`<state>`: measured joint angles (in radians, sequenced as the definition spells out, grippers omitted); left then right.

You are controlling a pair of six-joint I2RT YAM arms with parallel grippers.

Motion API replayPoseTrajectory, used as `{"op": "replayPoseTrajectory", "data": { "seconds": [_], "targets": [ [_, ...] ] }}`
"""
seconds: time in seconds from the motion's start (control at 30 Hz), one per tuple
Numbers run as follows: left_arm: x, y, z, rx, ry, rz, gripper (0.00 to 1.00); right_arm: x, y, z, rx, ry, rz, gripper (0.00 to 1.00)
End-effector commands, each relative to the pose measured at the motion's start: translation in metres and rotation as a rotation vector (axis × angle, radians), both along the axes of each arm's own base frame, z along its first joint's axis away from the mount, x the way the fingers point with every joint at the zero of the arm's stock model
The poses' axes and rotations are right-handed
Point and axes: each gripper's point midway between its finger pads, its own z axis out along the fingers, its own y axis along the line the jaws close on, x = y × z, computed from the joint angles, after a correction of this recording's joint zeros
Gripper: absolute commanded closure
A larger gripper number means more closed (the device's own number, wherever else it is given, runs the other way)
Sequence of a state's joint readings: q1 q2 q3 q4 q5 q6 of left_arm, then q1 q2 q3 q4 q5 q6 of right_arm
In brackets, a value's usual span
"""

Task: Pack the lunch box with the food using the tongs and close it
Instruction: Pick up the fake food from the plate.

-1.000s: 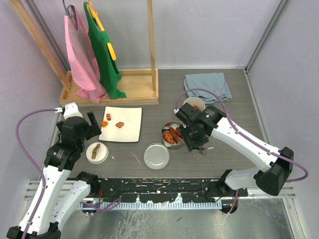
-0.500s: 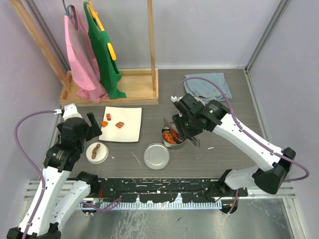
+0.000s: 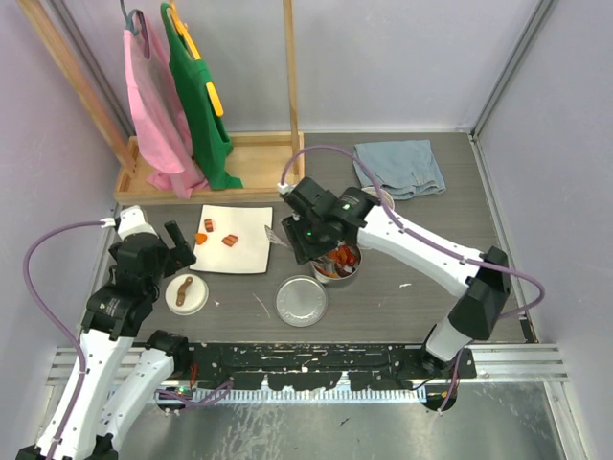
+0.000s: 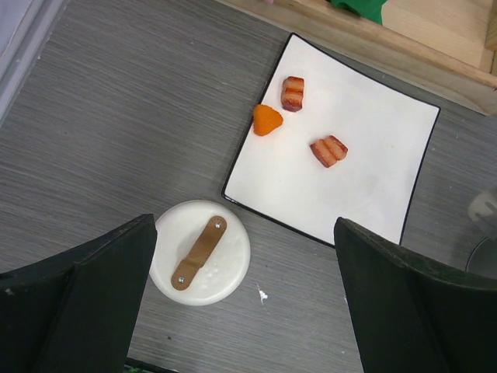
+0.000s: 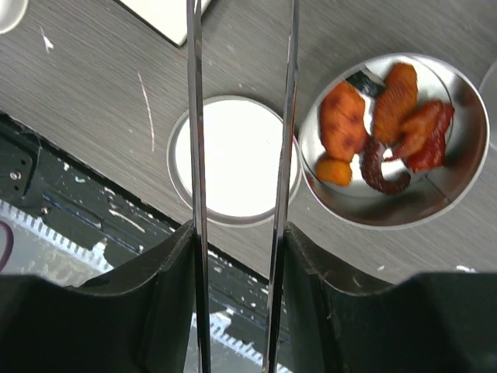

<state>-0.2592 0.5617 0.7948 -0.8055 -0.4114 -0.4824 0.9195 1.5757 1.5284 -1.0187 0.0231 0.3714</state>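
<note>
Near the desk's middle, steel tin (image 5: pixel 444 194) holds orange and red food (image 5: pixel 342 116), flat lid (image 5: pixel 233 159) just beside it. My right gripper (image 5: pixel 237 245) clamps the tongs (image 5: pixel 196 155), tips apart; my left gripper (image 4: pixel 245 233) hangs wide open, empty, over the white lid (image 4: pixel 229 268).

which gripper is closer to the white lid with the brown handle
Left. The open left gripper hovers just past the white lid's far edge. The right gripper, holding the tongs, is well off to the lid's right, by the steel tin.
</note>
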Motion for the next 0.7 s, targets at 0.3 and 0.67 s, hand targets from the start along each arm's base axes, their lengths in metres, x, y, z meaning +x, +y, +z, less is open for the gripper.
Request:
{"op": "replayPoseTrajectory", "data": {
  "seconds": [0.3,0.67],
  "targets": [
    [0.004,-0.001,0.008,-0.013,-0.042,0.001,0.02,0.022,0.101,-0.001,-0.034,-0.162,0.144,0.49],
    [0.004,0.000,0.012,-0.008,-0.051,-0.003,0.02,0.034,0.124,-0.018,-0.045,-0.166,0.173,0.47]
  ]
}}
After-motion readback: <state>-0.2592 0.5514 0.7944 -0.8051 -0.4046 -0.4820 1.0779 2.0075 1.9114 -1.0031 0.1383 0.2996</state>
